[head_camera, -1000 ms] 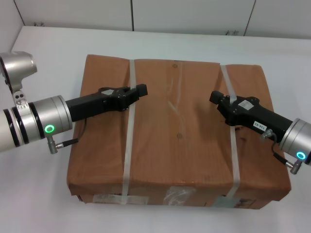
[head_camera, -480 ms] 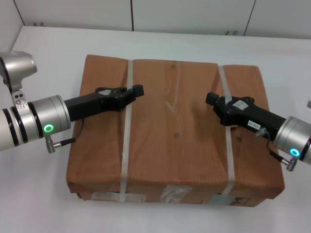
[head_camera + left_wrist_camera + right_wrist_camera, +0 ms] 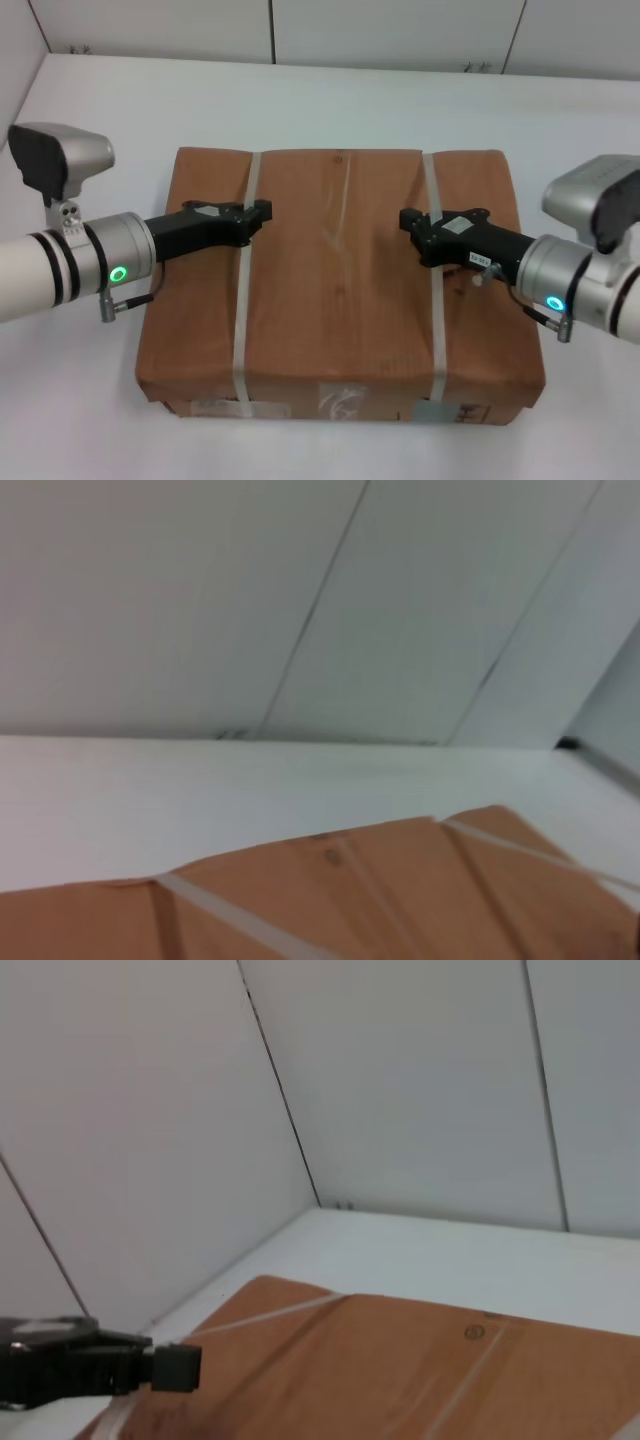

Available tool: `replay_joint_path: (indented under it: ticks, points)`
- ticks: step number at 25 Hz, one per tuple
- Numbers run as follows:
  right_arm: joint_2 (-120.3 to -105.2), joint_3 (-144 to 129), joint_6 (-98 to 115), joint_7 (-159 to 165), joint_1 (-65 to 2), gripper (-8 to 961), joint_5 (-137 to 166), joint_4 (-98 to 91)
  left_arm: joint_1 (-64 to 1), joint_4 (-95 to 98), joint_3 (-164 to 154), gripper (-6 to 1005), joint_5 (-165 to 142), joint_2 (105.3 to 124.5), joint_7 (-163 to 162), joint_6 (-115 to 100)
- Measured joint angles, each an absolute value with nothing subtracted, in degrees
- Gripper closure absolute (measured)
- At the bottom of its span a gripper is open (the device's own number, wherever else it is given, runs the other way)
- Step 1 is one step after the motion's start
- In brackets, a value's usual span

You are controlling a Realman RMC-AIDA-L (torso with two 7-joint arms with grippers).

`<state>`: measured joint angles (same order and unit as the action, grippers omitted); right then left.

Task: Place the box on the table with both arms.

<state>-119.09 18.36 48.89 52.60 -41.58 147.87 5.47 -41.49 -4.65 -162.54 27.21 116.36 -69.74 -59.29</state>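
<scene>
Box point(image 3: 340, 285) is being lowered to table point(image 3: 330, 100); left gripper point(image 3: 258, 212) on left strap point(image 3: 243, 270), right gripper point(image 3: 408, 220) by right strap point(image 3: 432, 270); both hold the box. Box looks bulky, stiff, paper slick: hold by straps or opposite sides

Behind the far edge of the work surface stands a wall of pale panels point(image 3: 395, 30), split by thin dark vertical seams; in the head view one seam point(image 3: 272, 30) runs down left of centre and another point(image 3: 513, 35) slants down at the right. A second wall face point(image 3: 20, 40) closes in the left side and meets the back panels at a corner. Low on the back wall, just above the surface, sit small dark marks point(image 3: 478, 67) that are too small to identify, with a similar one point(image 3: 78, 48) near the left corner. The left wrist view shows the same seamed panels point(image 3: 440, 610), and the right wrist view shows the corner seam point(image 3: 280, 1090) between two wall faces.
</scene>
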Motion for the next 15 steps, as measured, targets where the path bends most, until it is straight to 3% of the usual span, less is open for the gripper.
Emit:
replay_joint_path:
  ticks: [15]
  points:
    - [-119.09, 17.84, 41.47, 51.42, -43.08, 924, 147.86, 7.73, -42.03, -2.79, -163.33, 954, 26.37, 116.63, -67.54, -51.68]
